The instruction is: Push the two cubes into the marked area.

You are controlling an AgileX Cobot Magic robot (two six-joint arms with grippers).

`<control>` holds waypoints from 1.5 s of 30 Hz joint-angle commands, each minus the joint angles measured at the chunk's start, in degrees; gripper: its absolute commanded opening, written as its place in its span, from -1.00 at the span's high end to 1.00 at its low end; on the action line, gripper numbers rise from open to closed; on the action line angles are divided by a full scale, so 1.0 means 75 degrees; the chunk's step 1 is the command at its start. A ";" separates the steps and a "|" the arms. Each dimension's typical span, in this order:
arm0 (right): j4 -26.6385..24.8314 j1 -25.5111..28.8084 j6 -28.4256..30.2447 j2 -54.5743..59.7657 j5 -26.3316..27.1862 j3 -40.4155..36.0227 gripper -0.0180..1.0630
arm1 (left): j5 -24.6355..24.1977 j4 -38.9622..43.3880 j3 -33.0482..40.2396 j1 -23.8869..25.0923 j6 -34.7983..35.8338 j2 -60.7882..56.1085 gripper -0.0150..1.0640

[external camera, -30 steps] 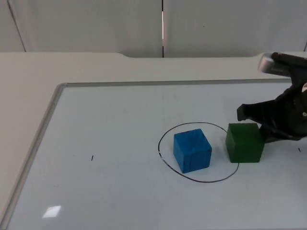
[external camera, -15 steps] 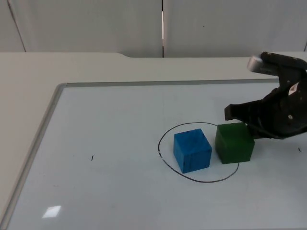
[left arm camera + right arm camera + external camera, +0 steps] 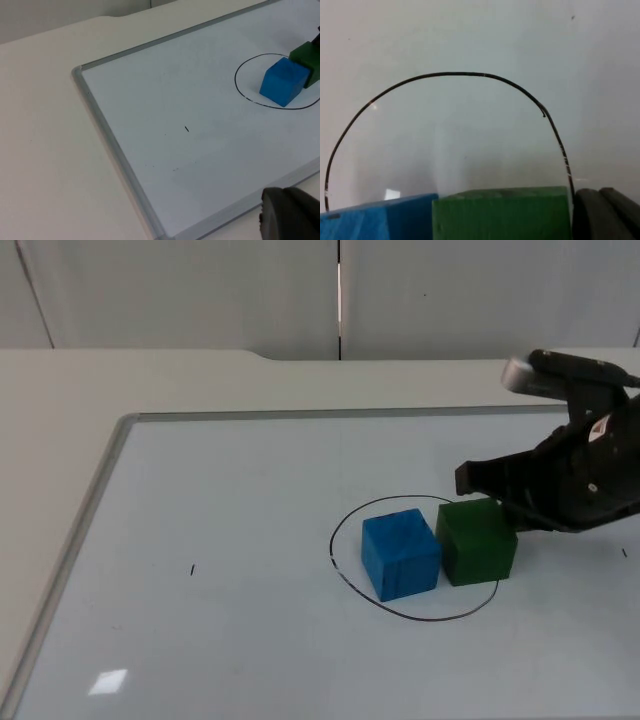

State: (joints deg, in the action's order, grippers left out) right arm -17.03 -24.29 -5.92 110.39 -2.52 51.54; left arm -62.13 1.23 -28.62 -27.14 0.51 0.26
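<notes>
The blue cube (image 3: 401, 555) sits inside the drawn black oval (image 3: 345, 580) on the whiteboard (image 3: 200, 520); the green cube (image 3: 477, 541) touches its right side, inside the oval's right edge; the right gripper (image 3: 500, 490) presses behind it, fingers shut.

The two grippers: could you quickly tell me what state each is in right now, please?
Left gripper: waits near the whiteboard's edge; shut.
Right gripper: behind the green wooden cube, pushing it; shut.
</notes>
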 commanded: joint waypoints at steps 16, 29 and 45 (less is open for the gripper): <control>0.0005 -0.0057 -0.0097 -0.0001 -0.0338 0.0041 0.97 | 0.0065 0.0043 0.0036 -0.0007 -0.0001 -0.0035 0.98; 0.0005 -0.0057 -0.0097 -0.0001 -0.0338 0.0041 0.97 | 0.0065 0.0043 0.0036 -0.0007 -0.0001 -0.0035 0.98; -0.0009 -0.0057 -0.0219 -0.0001 -0.0305 0.0041 0.97 | 0.0065 0.0043 0.0036 -0.0007 -0.0001 -0.0035 0.98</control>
State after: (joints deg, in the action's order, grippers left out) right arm -17.15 -24.29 -7.15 110.39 -4.85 51.54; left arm -62.13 1.27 -28.62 -27.14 0.51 0.26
